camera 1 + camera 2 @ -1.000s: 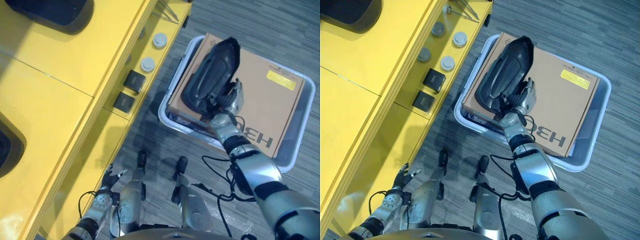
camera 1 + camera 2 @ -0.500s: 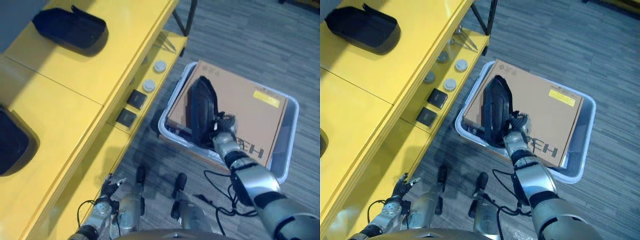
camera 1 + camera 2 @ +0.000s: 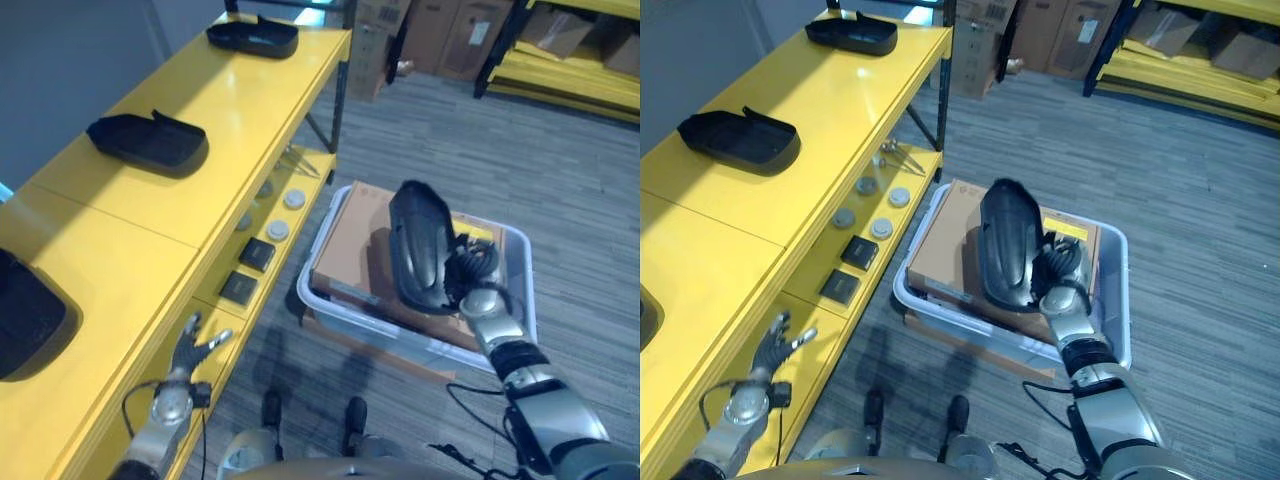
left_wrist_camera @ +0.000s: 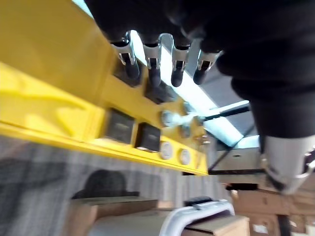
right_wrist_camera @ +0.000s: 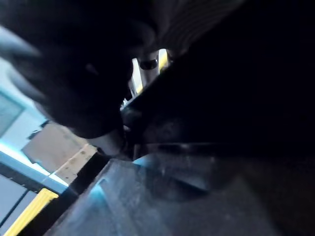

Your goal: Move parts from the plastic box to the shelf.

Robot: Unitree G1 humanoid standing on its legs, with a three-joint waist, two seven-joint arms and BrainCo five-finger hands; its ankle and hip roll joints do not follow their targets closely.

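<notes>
The right hand [image 3: 1065, 290] is curled around a long black part [image 3: 1008, 245], holding it above the cardboard box [image 3: 945, 235] in the plastic box [image 3: 1115, 300]. At eight o'clock, the left hand [image 3: 190, 350] hangs with fingers spread beside the yellow shelf [image 3: 150, 240].

Cardboard boxes [image 3: 420, 35] stand on the grey floor [image 3: 590, 200] — far back.

I'm in a warehouse prob., yellow shelf [image 3: 840, 110] w/ parts, stacked cardboard boxes [image 3: 1040, 35], more yellow racking [image 3: 1200, 60] behind
</notes>
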